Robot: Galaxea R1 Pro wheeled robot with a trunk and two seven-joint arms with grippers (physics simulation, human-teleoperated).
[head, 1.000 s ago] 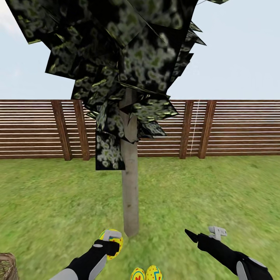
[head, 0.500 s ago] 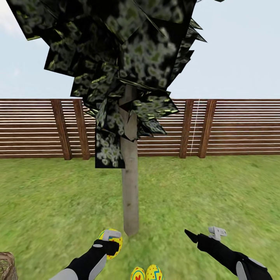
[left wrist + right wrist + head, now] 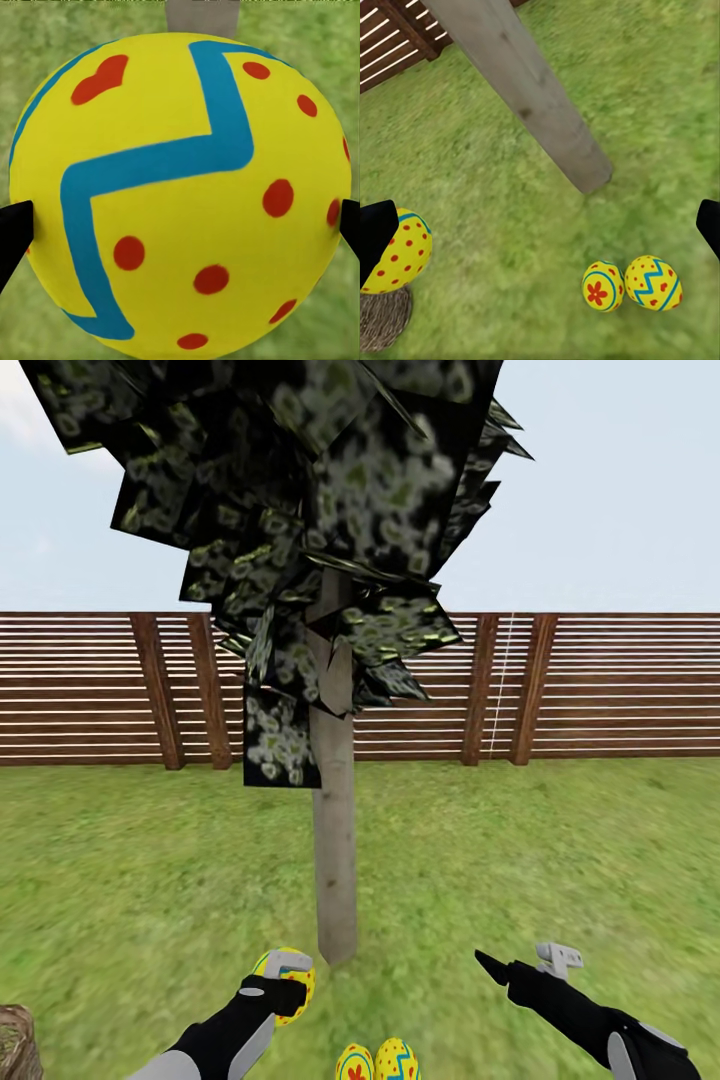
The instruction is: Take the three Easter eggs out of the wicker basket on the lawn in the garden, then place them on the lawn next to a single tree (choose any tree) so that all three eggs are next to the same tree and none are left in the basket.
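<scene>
Easter eggs: two lie on the lawn (image 3: 560, 840) at the bottom centre of the head frame, touching side by side — the flower egg (image 3: 354, 1064) on the left, the zigzag egg (image 3: 396, 1061) on the right, both cut by the frame's lower edge. Right wrist view shows the same pair, flower egg (image 3: 603, 286) and zigzag egg (image 3: 653, 283), near the foot of the tree (image 3: 529, 90) with a strip of bare grass between. The third, the dotted egg (image 3: 288, 985), glossy yellow with red dots and a blue zigzag band, is clamped in the left tool (image 3: 285, 982), low and left of the trunk base, above the grass; in the left wrist view the egg (image 3: 180, 199) sits between the two dark fingertips (image 3: 11, 240).

Right tool (image 3: 515, 963): jaws spread wide, nothing between them, hanging over open grass at lower right.

Tree (image 3: 335, 840): straight, pale grey-brown, rough-grained trunk, rising centre frame into dark angular foliage blotched whitish-green.

Wicker basket (image 3: 18, 1045): brown woven rim just catching the bottom left corner; also seen in the right wrist view (image 3: 382, 319) below the held egg.

Room: grass is flat, mottled green, open on both sides of the trunk back to the fence (image 3: 620, 690) of horizontal brown slats with upright posts
</scene>
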